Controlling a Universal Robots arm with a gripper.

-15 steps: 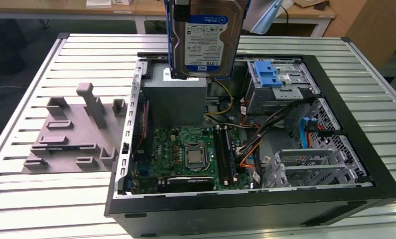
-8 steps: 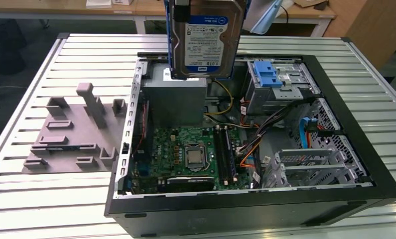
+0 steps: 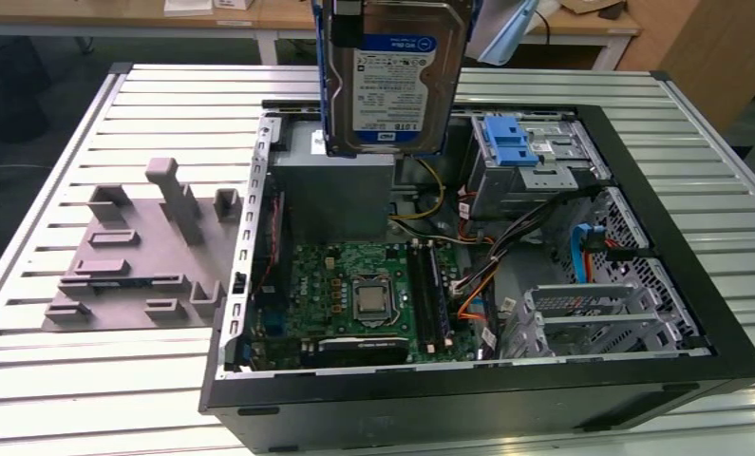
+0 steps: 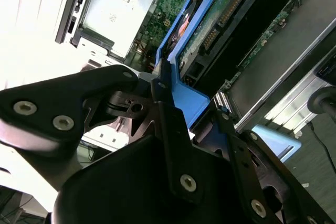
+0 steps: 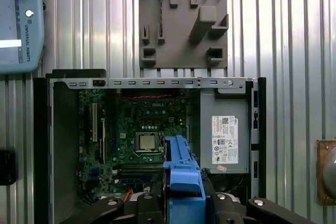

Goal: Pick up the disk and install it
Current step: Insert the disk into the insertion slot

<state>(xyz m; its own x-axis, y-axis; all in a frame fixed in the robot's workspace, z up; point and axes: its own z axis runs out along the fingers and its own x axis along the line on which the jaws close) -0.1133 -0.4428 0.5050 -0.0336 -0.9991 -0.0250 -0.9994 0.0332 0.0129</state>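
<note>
Above the rear of the open computer case (image 3: pixel 681 237), the disk (image 3: pixel 390 81) hangs upright in the exterior view, its white-and-blue label facing the camera. Its upper end runs off the frame's top edge, and a black gripper finger holding it shows there. Its lower edge overlaps the grey power supply (image 3: pixel 339 185) behind it, and that view does not tell how much gap lies between them.

In the second wrist view the disk (image 4: pixel 231 14) shows only its underside, green circuit board and connector, at a steep angle. In the first wrist view just the narrow edge of its blue frame (image 5: pixel 181 174) is seen, hiding part of the motherboard (image 5: pixel 131 129) below.

The gripper (image 4: pixel 191 106) is closed narrowly on that blue frame (image 4: pixel 181 80), one black jaw pressed against each side; the gripper (image 5: pixel 184 203) shows the same clamped hold in the first wrist view.

Beside the case, a grey parts holder (image 3: pixel 137 256) lies on the slatted table (image 3: pixel 47 380).
</note>
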